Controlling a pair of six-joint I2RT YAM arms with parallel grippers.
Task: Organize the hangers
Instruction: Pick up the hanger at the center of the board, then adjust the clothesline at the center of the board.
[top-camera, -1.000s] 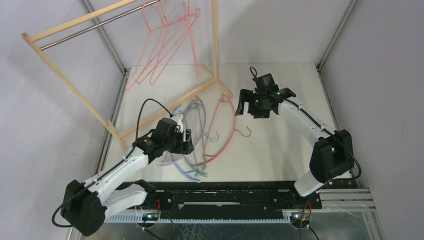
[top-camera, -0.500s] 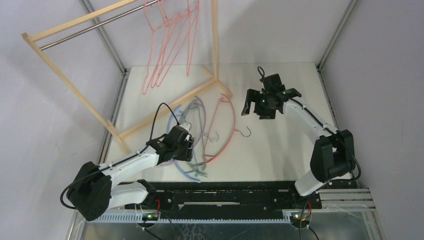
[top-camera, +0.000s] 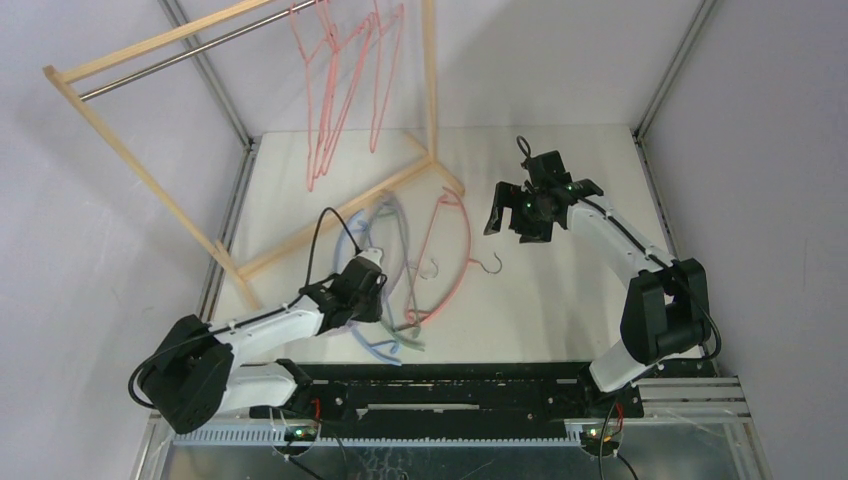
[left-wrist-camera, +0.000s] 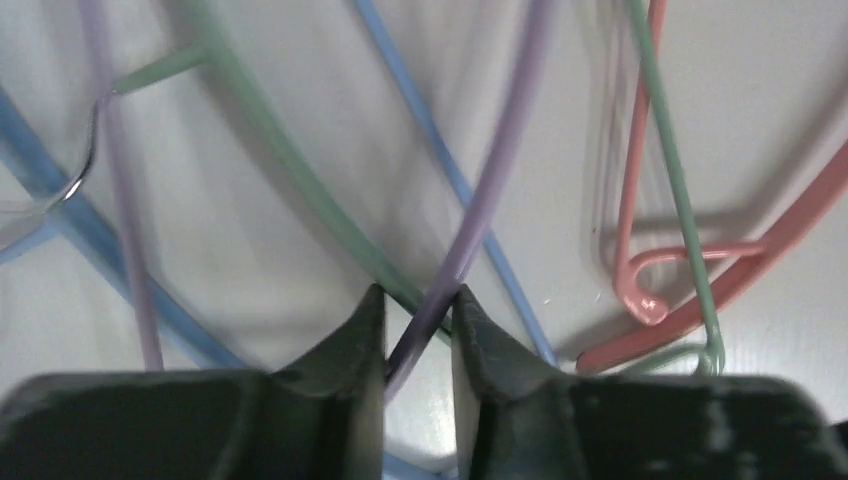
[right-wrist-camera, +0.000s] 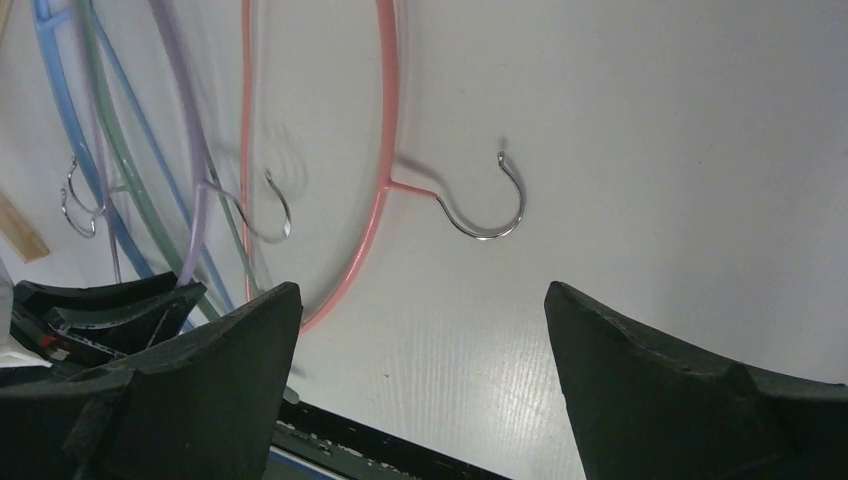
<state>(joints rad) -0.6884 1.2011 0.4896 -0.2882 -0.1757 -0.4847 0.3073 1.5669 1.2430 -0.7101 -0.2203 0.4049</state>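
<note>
Several thin pink-red wire hangers (top-camera: 340, 80) hang from the rod of the wooden rack (top-camera: 150, 55). Thicker hangers lie tangled on the table: lilac (top-camera: 405, 222), blue (top-camera: 345, 245), green (top-camera: 408, 335) and pink (top-camera: 462, 250). My left gripper (top-camera: 378, 300) is low over this pile. In the left wrist view its jaws (left-wrist-camera: 418, 310) stand narrow around the lilac hanger's bar (left-wrist-camera: 500, 180), with a small gap still beside it; green (left-wrist-camera: 290, 160) and blue (left-wrist-camera: 430, 130) bars cross underneath. My right gripper (top-camera: 530, 222) hovers wide open to the right, holding nothing (right-wrist-camera: 420, 290), facing the pink hanger (right-wrist-camera: 385, 100).
The rack's wooden foot (top-camera: 330, 215) runs diagonally across the table just behind the pile. Metal frame posts (top-camera: 225, 100) stand at the table's back corners. The black rail (top-camera: 450, 385) lines the near edge.
My left gripper dropped lower onto the pile and narrowed its jaws around the lilac bar. The wire hangers on the rod swung. The right arm shifted slightly right, then held.
</note>
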